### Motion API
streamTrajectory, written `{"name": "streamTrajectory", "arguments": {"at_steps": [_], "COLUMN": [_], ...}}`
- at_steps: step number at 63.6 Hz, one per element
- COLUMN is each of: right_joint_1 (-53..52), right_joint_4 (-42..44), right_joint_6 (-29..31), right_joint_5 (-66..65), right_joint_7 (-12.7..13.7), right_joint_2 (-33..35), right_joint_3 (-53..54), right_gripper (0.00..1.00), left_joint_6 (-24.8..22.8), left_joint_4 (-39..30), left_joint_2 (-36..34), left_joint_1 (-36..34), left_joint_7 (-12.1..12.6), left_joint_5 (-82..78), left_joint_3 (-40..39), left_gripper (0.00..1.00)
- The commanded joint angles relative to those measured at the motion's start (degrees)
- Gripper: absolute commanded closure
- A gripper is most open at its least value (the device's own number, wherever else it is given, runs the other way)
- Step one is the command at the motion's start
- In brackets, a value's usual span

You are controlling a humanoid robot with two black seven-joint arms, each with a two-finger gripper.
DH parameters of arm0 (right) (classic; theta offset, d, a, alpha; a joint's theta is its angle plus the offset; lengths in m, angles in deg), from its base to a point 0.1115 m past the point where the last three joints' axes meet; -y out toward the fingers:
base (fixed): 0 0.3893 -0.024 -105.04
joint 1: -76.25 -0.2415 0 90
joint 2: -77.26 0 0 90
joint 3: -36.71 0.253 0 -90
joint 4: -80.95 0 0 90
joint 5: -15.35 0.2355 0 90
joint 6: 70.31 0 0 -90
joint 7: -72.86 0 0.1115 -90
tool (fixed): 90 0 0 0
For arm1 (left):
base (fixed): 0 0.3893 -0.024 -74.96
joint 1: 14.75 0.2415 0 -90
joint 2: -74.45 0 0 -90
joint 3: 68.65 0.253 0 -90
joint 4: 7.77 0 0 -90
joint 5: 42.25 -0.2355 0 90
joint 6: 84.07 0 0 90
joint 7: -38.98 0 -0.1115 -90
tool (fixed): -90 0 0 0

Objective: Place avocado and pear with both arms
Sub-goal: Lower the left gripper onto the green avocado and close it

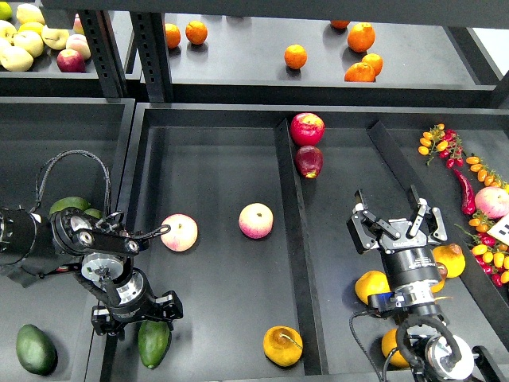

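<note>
- The left tool [135,317] points down at the near edge of the view, low over the divider between the left bin and the middle bin; it is seen dark and from above, so I cannot tell whether its fingers are apart or together.
- The avocado [153,342] lies directly under that tool, glossy green and elongated. Its upper end is hidden by the tool body, so contact cannot be judged.
- A rounder, darker avocado [36,348] rests well to the left, in the left bin, and more green fruit [70,205] is half hidden behind the left arm.
- The right tool [397,225] stands over the right bin with its fingers spread apart and nothing between them.
- The pear [282,345], yellow-orange with a thin dark stem, sits at the near end of the middle bin, close to the divider on its right side, apart from both tools.
- Other yellow-orange fruit [371,286] crowds around the right arm, partly covered by the wrist and cut off by the lower edge.
- Two pink-and-cream apples [256,220] lie mid-bin, farther back than the pear.
- Chilies and small tomatoes [466,185] along the right side run out of view.
</note>
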State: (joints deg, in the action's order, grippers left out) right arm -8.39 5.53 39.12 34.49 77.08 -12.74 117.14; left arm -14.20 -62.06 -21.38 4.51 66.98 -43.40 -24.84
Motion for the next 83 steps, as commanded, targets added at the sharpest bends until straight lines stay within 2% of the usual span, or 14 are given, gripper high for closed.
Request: {"name": "streamTrajectory", "arguments": {"at_steps": [1,28,42,58,83], "right_joint_1": [0.00,0.09,0.00,0.00,0.00], "right_joint_4": [0.00,0.00,0.00,0.00,0.00], "right_joint_6": [0.00,0.00,0.17,0.79,0.79], "right_joint_5": [0.01,-0.07,0.01,-0.07,0.01], "right_joint_7": [-0.01,-0.01,-0.01,0.08,-0.01], "right_joint_2": [0.00,0.00,0.00,0.00,0.00], "right_joint_3": [-0.01,0.08,0.08,0.08,0.08], "right_gripper": [0.00,0.00,0.00,0.00,0.00], "left_joint_6": [-0.08,-0.35,-0.61,-0.96,-4.92], "left_joint_4": [0.94,2.43,2.87,2.87,3.22], "left_joint_2": [0.74,1.27,1.44,1.53,1.00], "left_joint_1": [1.13,2.71,3.50,3.59,3.59], "left_joint_7": [0.00,0.00,0.00,0.00,0.00], "left_joint_5": [-0.17,-0.70,-0.70,-0.61,-0.17], "left_joint_3": [-0.13,-0.92,-1.18,-2.50,-3.38], "left_gripper": [0.01,0.01,0.06,0.20,0.52]}}
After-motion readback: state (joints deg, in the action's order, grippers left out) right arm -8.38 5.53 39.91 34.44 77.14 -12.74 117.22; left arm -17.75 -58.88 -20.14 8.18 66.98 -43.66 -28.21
